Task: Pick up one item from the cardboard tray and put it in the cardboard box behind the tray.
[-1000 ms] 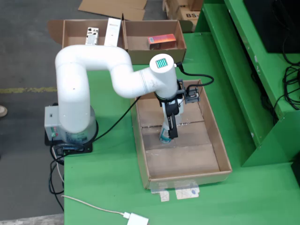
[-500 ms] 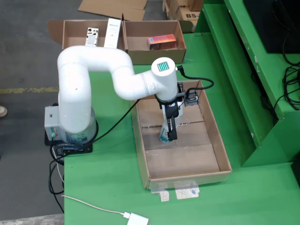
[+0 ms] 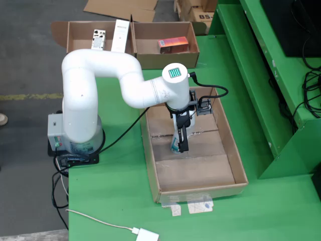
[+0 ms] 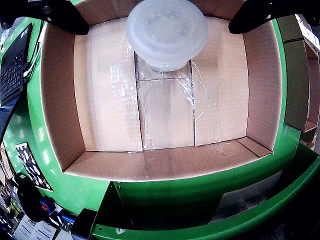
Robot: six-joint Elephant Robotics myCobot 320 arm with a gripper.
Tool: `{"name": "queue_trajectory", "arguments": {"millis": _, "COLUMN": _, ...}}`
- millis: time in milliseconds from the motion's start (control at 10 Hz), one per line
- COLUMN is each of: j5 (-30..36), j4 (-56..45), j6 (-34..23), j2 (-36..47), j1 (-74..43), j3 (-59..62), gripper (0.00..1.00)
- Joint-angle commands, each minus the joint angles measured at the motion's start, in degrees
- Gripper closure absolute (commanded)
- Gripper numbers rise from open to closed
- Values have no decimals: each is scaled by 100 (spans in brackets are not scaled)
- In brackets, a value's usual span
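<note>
The long cardboard tray (image 3: pixel 235 165) lies on the green table, and its floor looks bare in the wrist view (image 4: pixel 165 115). My gripper (image 3: pixel 179 143) hangs low inside the tray near its middle. In the wrist view the gripper (image 4: pixel 162 20) has its black fingers (image 4: pixel 60 15) spread wide at the top corners. A translucent white round piece (image 4: pixel 166 32) sits between them and neither finger touches it. A small white-and-blue thing (image 3: pixel 174 145) shows beside the black finger; I cannot tell whether it is held. Two cardboard boxes stand behind the tray, the left one (image 3: pixel 75 30) and the right one (image 3: pixel 193 42).
The left box holds white packets (image 3: pixel 119 35), and the right box holds an orange-red carton (image 3: pixel 173 45). The arm's base (image 3: pixel 75 138) stands left of the tray. A green shelf frame (image 3: pixel 261 90) rises to the right. A white cable and plug (image 3: pixel 145 234) lie at the front.
</note>
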Motion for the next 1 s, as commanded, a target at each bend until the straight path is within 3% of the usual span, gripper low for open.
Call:
{"name": "queue_trajectory", "arguments": {"millis": 0, "j5": -7, "j4": 43, "j6": 19, "j2": 86, "j1": -1, "j3": 178, "gripper": 0}}
{"name": "queue_trajectory", "arguments": {"millis": 900, "j5": -131, "j4": -119, "j6": 73, "j2": -20, "j1": 197, "j3": 673, "gripper": 0}}
